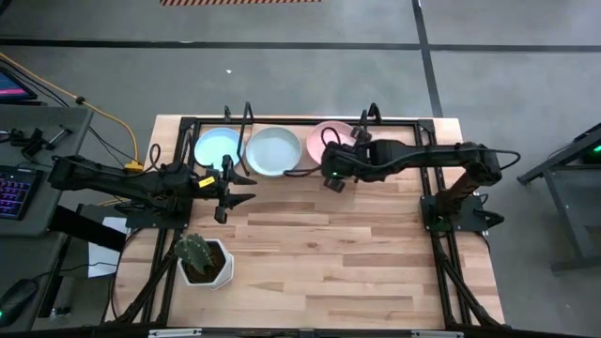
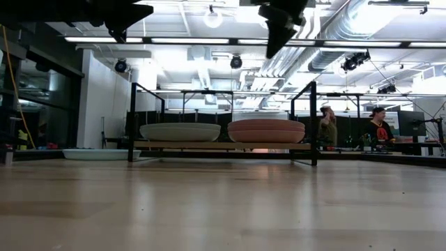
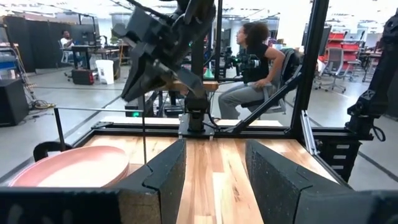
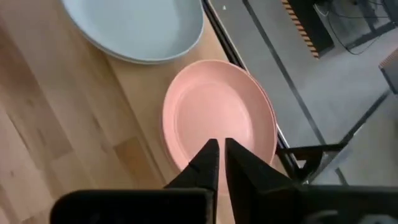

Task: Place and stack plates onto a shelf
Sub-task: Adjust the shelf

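A pink plate (image 1: 331,141) (image 4: 217,118) and a pale mint plate (image 1: 274,150) (image 2: 180,131) rest side by side on the low wooden shelf (image 2: 216,146). A light blue plate (image 1: 216,147) (image 2: 101,154) lies on the table just left of the shelf. My right gripper (image 1: 333,178) (image 4: 221,155) hangs shut, high above the pink plate's near rim, touching nothing. My left gripper (image 1: 237,191) (image 3: 214,168) is open, above the table near the blue plate, pointing toward the right side.
A white pot with a cactus (image 1: 202,261) stands near the table's left near corner. A black tube frame (image 1: 282,120) runs around the table edges. Bare wood (image 1: 338,253) spreads across the middle and near side. People sit in the room beyond (image 3: 255,56) (image 2: 380,129).
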